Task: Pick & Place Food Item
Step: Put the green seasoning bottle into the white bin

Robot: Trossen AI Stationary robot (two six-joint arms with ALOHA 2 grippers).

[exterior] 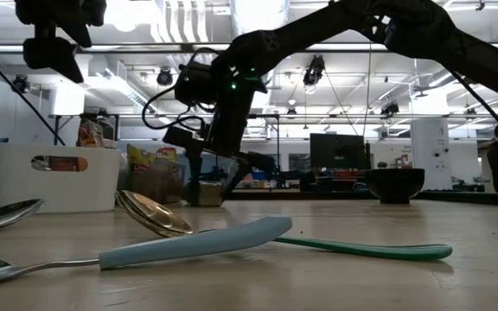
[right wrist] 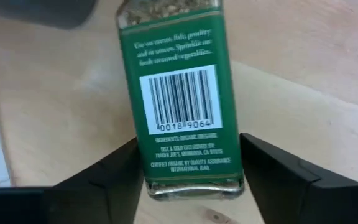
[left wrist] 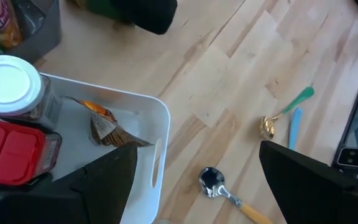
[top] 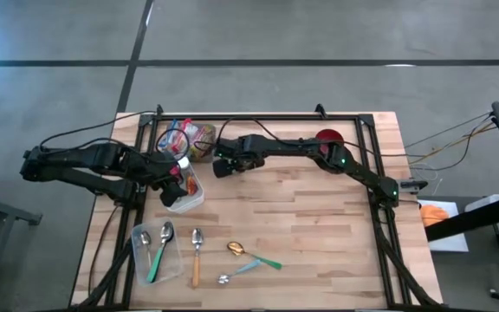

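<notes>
Right gripper (right wrist: 188,180) straddles a green-labelled spice jar (right wrist: 180,93); we see its fingers (right wrist: 107,174) close at each side of the glass, barcode facing the wrist camera, but we cannot tell if they press it yet. From above that gripper (top: 222,165) sits just past the table's (top: 319,234) centre toward 11 o'clock, jar hidden under it, right beside a grey bin (top: 189,139) of packets at 11.

Left gripper (top: 178,180) hangs with jaws spread and nothing in them over a white tray (top: 193,195) at 9 o'clock. In its wrist view the tray (left wrist: 160,124) contains a white-lidded jar (left wrist: 8,84), a red box (left wrist: 11,152) and a crumpled wrapper (left wrist: 107,127).

Toward 7 o'clock, a clear tray (top: 141,260) with two spoons; three more spoons (top: 197,251) lie loose near 6. Red bowl (top: 329,139) at 1 o'clock.
</notes>
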